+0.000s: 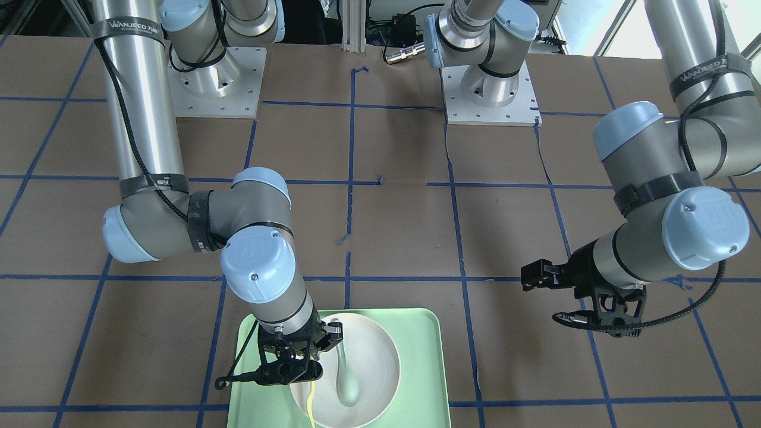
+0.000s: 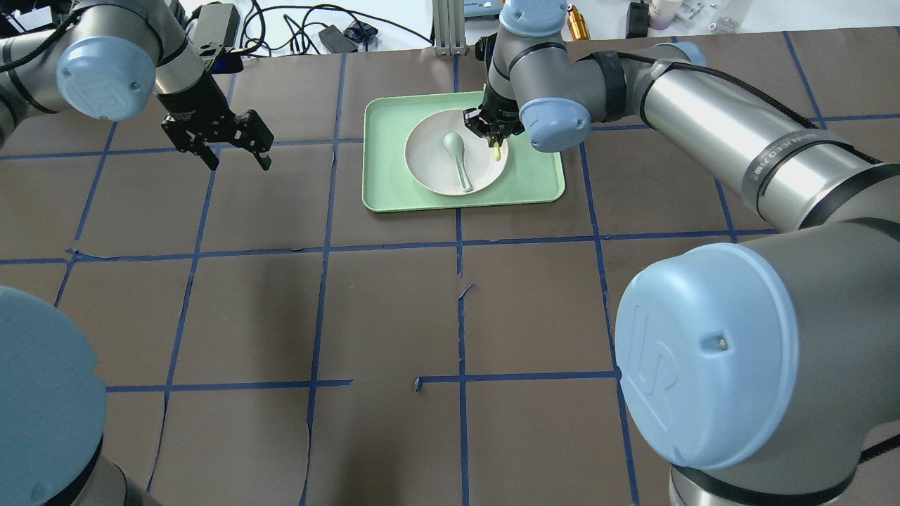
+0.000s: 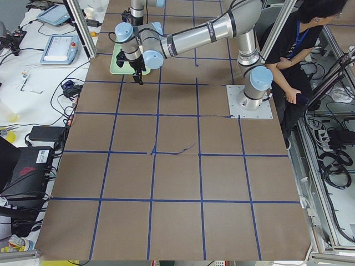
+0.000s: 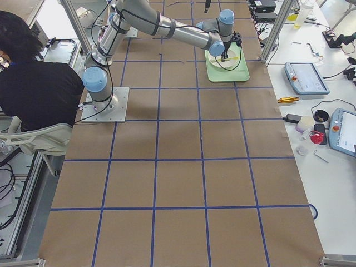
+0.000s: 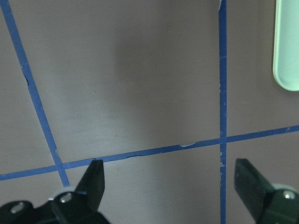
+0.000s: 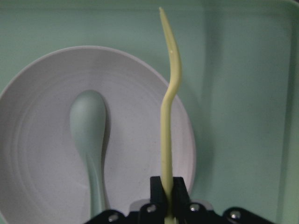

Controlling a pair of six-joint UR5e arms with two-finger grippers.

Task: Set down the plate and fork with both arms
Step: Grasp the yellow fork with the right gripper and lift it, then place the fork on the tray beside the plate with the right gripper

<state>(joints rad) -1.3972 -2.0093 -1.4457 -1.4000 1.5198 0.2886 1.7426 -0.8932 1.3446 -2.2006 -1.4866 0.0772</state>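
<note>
Across the near table (image 2: 394, 316), brown paper carries a grid of blue tape (image 2: 320, 281); toward ten o'clock the left gripper (image 2: 239, 163) hangs with its jaws spread and empty. At twelve o'clock the right gripper (image 2: 495, 138) pinches the fork (image 6: 167, 107) above the three o'clock edge of the plate (image 2: 432, 172), which sits in the green tray (image 2: 383, 183) and holds a spoon (image 2: 460, 158). An arm strap (image 1: 128, 27) reads WANJEED, and a white bench (image 4: 334, 167) lies beyond.

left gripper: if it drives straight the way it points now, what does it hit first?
Likely the bare brown table, near the blue tape cross. The left wrist view shows nothing between the open jaws of the left gripper. The green tray sits off to one side. Height above the table is unclear.
</note>
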